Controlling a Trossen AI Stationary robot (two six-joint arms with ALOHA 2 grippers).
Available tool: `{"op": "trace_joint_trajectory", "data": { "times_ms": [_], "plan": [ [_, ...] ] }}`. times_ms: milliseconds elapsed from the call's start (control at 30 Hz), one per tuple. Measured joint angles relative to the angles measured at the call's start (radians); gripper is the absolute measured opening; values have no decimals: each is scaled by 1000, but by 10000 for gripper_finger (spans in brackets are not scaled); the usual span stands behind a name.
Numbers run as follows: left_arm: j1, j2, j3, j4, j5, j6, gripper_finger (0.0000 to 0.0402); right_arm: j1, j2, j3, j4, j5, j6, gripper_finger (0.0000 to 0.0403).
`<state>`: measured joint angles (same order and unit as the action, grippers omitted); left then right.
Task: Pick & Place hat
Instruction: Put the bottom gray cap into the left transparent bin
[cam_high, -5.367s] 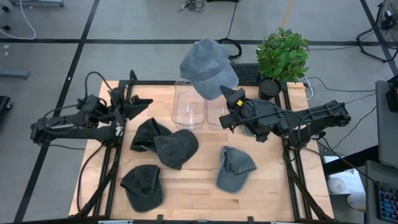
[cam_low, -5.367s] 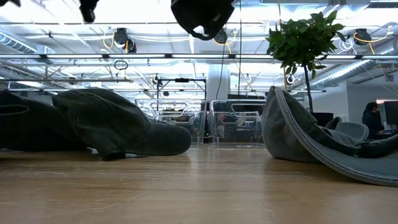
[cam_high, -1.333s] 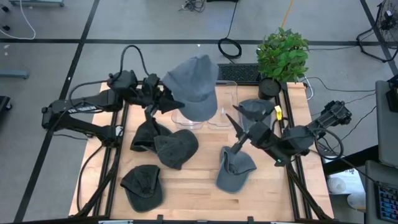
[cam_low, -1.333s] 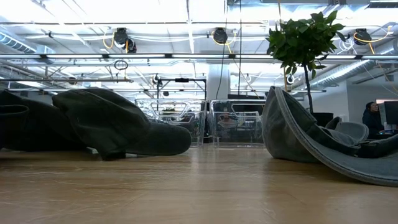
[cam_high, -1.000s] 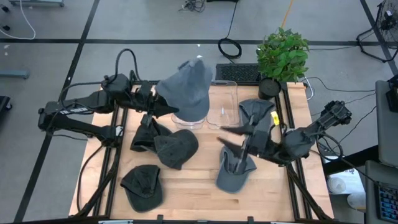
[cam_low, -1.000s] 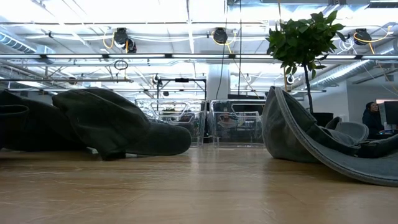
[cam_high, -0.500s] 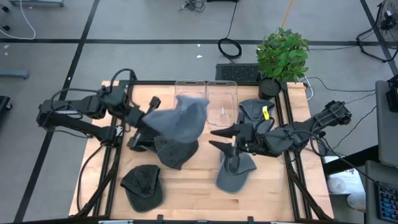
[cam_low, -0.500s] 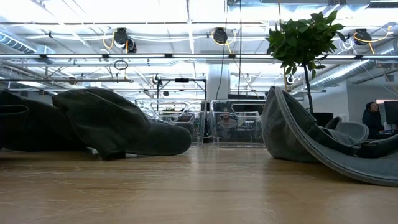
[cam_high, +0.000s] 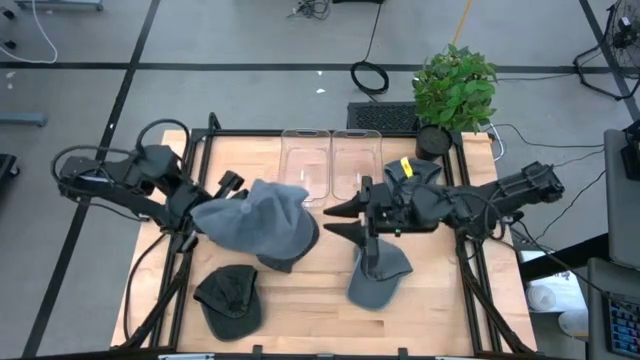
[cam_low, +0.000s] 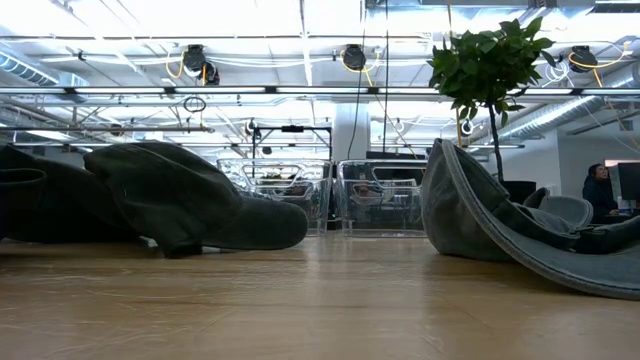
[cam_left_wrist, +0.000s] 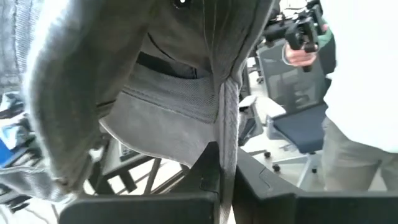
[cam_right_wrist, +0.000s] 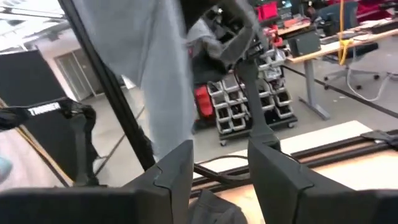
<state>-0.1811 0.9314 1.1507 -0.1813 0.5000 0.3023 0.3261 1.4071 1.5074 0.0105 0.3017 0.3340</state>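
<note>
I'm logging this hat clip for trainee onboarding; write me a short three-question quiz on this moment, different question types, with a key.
1. True or false: the left gripper is shut on the grey-blue hat.
2. Which best describes the right gripper? A. shut on a hat; B. fingers apart and empty, near the lighter grey hat; C. inside a clear bin.
3. Fill in: the two clear bins sit at the table's far edge, and nearby off the far right corner is a potted ____.

Key: 1 true; 2 B; 3 plant.
</note>
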Motion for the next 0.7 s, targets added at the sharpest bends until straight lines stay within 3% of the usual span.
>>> {"op": "trace_joint_trajectory", "data": {
  "times_ms": [300, 700],
  "plan": [
    [-22, 63, 0, 29, -51, 14, 8, -68, 62, 1, 120, -196, 38, 149],
    [-41, 68, 0, 75, -89, -17, 8, -50, 0, 2, 53, -198, 50, 151]
  ]
}}
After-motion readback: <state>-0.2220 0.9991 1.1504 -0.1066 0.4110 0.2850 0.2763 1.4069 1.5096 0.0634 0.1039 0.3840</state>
